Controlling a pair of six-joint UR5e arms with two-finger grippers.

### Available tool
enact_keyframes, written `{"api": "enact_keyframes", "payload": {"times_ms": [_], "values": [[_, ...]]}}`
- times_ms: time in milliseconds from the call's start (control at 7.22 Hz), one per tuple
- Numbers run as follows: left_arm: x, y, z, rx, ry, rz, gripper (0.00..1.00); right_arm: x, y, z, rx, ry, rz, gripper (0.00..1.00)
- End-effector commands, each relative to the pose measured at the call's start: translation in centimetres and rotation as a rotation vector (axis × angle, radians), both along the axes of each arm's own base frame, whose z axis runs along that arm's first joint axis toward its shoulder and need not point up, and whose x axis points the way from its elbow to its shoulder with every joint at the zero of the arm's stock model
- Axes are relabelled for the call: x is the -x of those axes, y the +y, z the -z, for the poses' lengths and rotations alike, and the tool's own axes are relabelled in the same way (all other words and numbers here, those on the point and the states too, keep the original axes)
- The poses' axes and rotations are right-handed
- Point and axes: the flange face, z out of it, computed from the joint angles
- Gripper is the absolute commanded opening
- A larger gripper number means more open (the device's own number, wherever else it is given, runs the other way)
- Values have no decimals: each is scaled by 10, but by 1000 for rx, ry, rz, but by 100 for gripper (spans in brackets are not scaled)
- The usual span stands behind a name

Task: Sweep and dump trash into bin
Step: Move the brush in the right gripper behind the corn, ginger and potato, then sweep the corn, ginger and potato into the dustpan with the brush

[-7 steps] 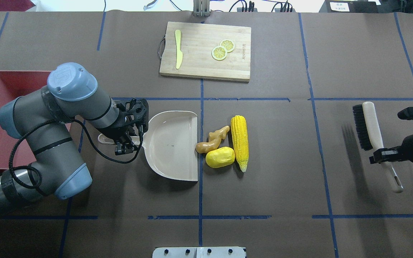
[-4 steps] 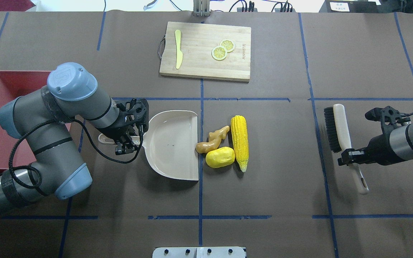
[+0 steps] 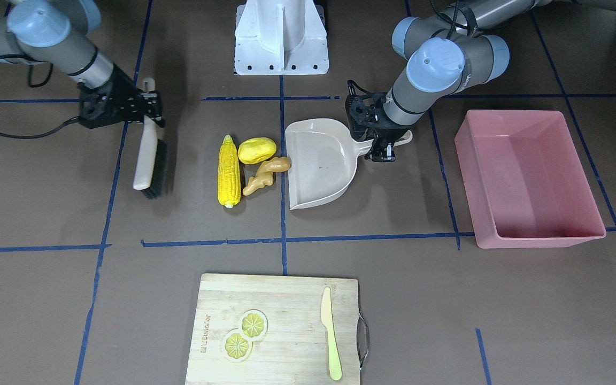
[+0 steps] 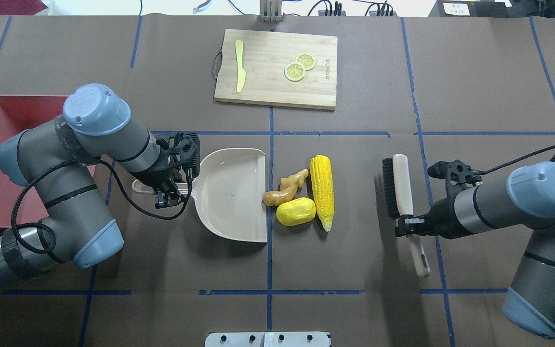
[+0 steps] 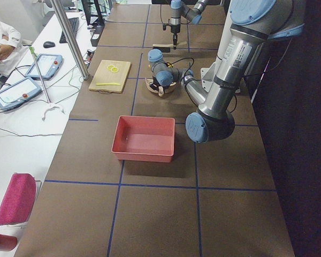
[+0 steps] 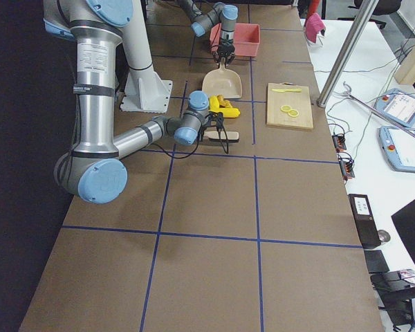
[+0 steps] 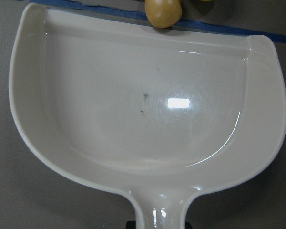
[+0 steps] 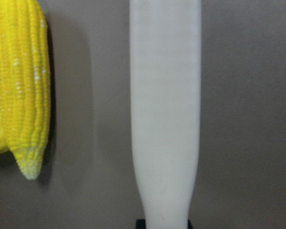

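The trash lies in a cluster at mid-table: a yellow corn cob [image 4: 322,191], a yellow potato-like piece [image 4: 296,211] and a tan ginger root [image 4: 284,189]. The ginger's tip [image 7: 163,12] touches the open lip of a beige dustpan [image 4: 231,193]. My left gripper [image 4: 171,190] is shut on the dustpan's handle. My right gripper [image 4: 410,225] is shut on the handle of a black-bristled brush [image 4: 400,185]. The brush hangs a short gap to the right of the corn [image 8: 21,81], bristles toward it. The pink bin [image 3: 548,235] stands to the left of the dustpan, partly hidden by my left arm in the overhead view.
A wooden cutting board [image 4: 277,67] at the far side carries a pale knife [image 4: 240,72] and two lemon slices [image 4: 299,66]. The robot's white base [image 3: 281,37] stands at the near edge. A person [image 5: 2,45] sits at a side table.
My right arm has carried the brush leftward across the table to just right of the corn. The left arm, dustpan and trash have not moved.
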Motion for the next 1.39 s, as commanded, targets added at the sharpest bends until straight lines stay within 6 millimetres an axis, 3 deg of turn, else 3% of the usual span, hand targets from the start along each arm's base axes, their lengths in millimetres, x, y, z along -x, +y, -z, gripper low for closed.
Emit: {"api": "enact_keyframes", "payload": {"times_ms": [0,277,554,1109,1247], "values": [[0,0,1,-2,2,0,0,51,11,23,-11,-13,10,0],[1,1,2,-2,3,2,0,95,10,47,-1,-38,-2,0],[2,1,1,-1,3,1,0,107,15,64,5,-64,8,0],[3,2,4,-1,6,5,0,157,8,97,-5,-70,-3,0],[3,2,3,0,5,5,0,169,7,121,-2,-50,-5,0]]}}
